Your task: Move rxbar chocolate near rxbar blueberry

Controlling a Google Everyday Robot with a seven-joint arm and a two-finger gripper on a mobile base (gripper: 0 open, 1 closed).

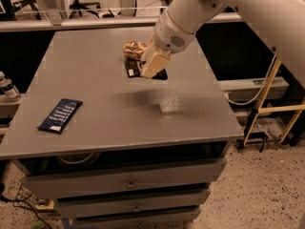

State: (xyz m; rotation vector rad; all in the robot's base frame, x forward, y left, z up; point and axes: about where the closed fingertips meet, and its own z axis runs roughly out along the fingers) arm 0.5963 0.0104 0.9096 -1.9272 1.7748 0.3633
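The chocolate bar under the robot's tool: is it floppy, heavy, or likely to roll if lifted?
The rxbar chocolate, partly hidden beneath the tool at the far side of the table, looks flat and thin, so probably light and unlikely to roll. Being short, it likely stays fairly stiff; its wrapper may be slippery.
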